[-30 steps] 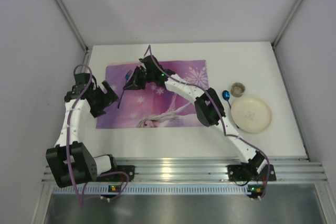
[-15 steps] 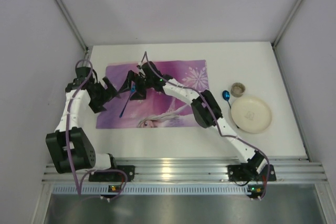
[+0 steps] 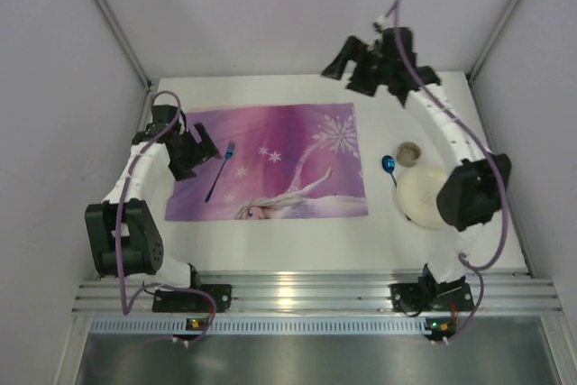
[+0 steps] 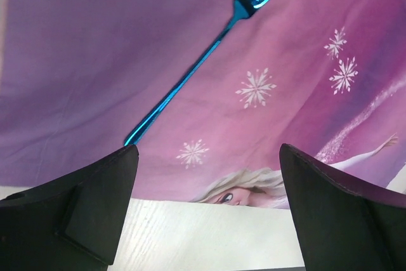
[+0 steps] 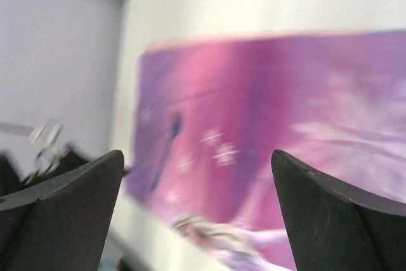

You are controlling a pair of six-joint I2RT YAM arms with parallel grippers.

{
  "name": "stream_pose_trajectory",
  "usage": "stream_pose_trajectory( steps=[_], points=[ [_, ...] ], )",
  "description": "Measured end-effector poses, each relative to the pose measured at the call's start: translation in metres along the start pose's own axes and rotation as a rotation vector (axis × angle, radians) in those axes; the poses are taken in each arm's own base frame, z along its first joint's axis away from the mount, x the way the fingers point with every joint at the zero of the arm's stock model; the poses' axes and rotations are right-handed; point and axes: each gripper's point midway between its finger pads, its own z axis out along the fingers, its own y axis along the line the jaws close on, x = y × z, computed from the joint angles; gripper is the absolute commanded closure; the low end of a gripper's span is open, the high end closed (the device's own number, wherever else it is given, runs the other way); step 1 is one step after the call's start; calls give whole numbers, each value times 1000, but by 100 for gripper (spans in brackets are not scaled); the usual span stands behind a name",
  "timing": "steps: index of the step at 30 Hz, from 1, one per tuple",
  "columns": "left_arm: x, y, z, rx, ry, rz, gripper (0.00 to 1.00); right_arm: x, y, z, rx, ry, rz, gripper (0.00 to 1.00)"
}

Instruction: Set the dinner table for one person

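1. The dinner table (image 3: 270, 241) shows bare white strips around the placemat (image 3: 288, 160), widest along its near edge and to its right.
2. The fork (image 3: 219, 171) lies slanted on the placemat's left part, tines toward the far edge, wholly inside the mat's border.
3. The left gripper (image 3: 206, 144) hovers by the placemat's left edge, just left of the fork. Its jaws are spread and hold nothing.
4. The right gripper (image 3: 335, 59) hangs raised beyond the placemat's far right corner, its jaws wide apart and empty.
5. Right of the placemat sit a spoon (image 3: 389, 165), a cup (image 3: 410, 152) and a plate (image 3: 416, 197), close together.
6. Half a second ago the right gripper was low over the placemat's left part, at the fork. It has since swung away, and the fork lies free.
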Motion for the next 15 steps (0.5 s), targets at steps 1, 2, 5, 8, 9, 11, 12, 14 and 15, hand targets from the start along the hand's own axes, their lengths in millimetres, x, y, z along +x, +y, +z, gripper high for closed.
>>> stream_pose_trajectory(
  steps=[1,2,5,8,9,11,12,14,15],
  points=[
    [2,-6,5,5,6,20,2,-26,-28,-34,88,-84,-4,0],
    [5,-12,10,9,13,40,2,-43,-54,-65,171,-149,1,0],
    [17,-31,22,26,37,96,2,-54,-140,-144,418,-240,77,10],
    [29,-47,32,43,61,130,2,-20,-219,-170,602,-157,216,20],
    [32,-49,33,44,67,135,2,-4,-246,-172,659,-105,266,22],
    [36,-54,35,48,76,143,2,26,-290,-172,754,7,350,31],
    [37,-56,35,51,77,146,2,37,-303,-171,781,51,373,35],
    [37,-60,34,57,75,149,2,56,-321,-167,820,127,402,41],
    [37,-61,34,59,73,151,2,64,-325,-165,831,157,412,43]
  ],
)
